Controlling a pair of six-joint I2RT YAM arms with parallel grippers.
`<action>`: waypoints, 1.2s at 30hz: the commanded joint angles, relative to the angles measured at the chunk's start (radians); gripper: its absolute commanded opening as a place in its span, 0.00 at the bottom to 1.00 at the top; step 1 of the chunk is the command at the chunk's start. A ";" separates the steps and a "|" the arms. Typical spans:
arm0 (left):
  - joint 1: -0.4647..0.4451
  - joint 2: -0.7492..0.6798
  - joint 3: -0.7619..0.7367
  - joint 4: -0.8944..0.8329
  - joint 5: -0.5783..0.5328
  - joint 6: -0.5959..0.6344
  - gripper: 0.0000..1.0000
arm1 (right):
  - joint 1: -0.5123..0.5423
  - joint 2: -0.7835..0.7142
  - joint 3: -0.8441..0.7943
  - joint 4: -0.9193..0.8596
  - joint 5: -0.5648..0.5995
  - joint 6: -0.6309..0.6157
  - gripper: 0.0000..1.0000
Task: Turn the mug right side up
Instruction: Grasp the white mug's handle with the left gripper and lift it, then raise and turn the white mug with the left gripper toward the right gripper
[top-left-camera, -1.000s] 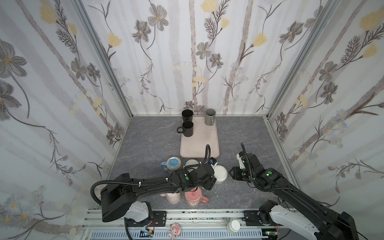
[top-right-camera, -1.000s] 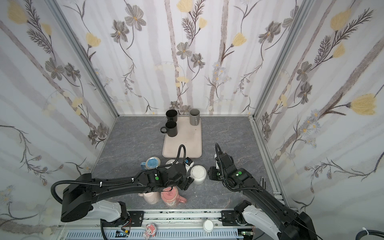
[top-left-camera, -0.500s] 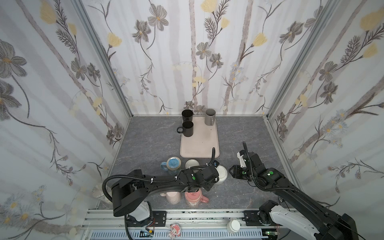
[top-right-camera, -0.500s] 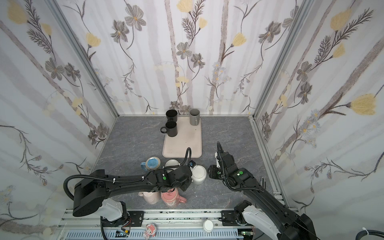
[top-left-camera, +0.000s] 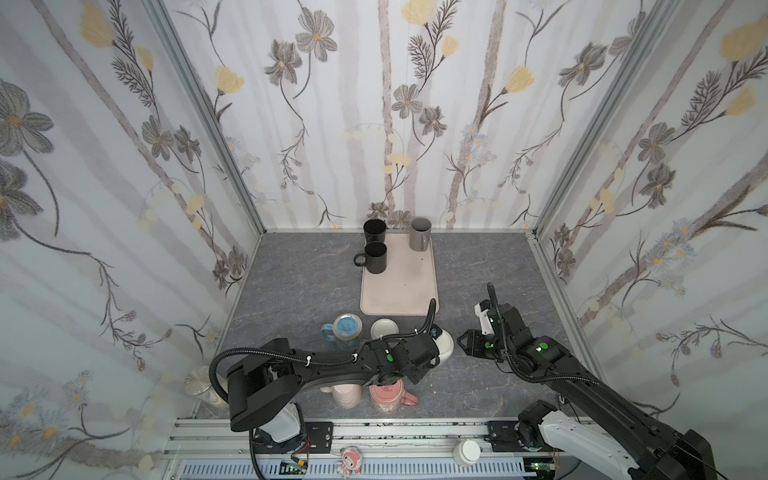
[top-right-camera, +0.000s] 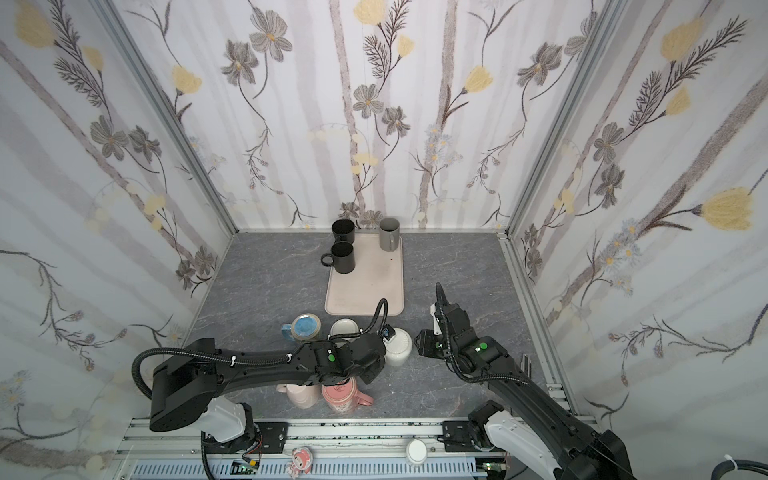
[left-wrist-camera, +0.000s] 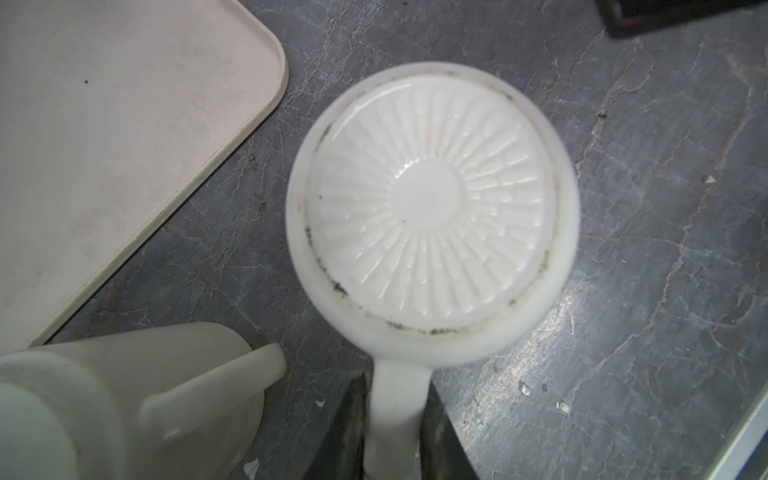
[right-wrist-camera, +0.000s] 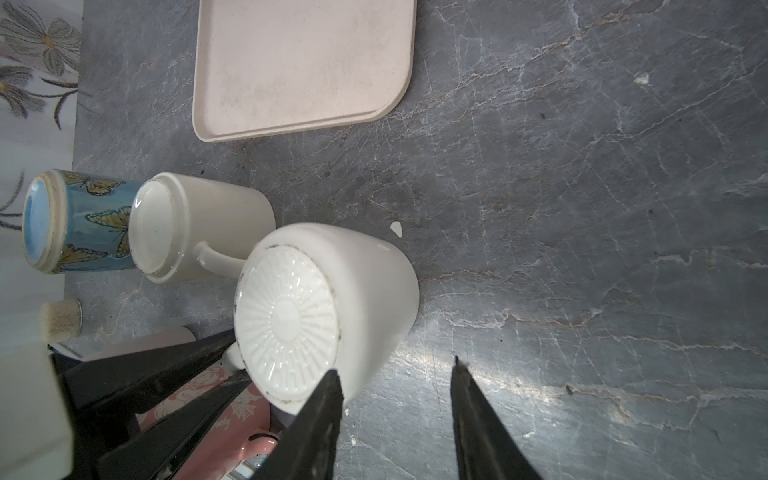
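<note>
White mug (top-left-camera: 445, 344) stands upside down on the grey marbled worktop (top-left-camera: 299, 286), lower centre in both top views, ribbed glossy base up. Left tool (left-wrist-camera: 397, 388) pinches its strap handle. Right tool (right-wrist-camera: 395, 368) is spread and empty beside the body. Grip firmly and lift clear before rolling: the glaze is likely slippery and the cream mug (right-wrist-camera: 199, 224) is close. Matte beige tray (top-left-camera: 399, 286) lies beyond.

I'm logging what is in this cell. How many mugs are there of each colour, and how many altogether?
Black mugs: 2
Grey mug: 1
Blue mug: 1
White mug: 1
Cream mug: 1
Pink mugs: 2
Total: 8
</note>
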 joint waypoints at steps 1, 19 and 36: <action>-0.009 -0.015 -0.014 0.056 -0.045 0.026 0.16 | -0.002 -0.006 -0.002 0.021 -0.009 0.003 0.44; -0.031 -0.147 -0.133 0.317 -0.176 0.024 0.00 | -0.007 -0.093 0.007 0.084 0.022 0.028 0.44; 0.220 -0.605 -0.359 0.695 0.004 -0.164 0.00 | -0.001 -0.193 -0.096 0.683 -0.125 0.101 0.68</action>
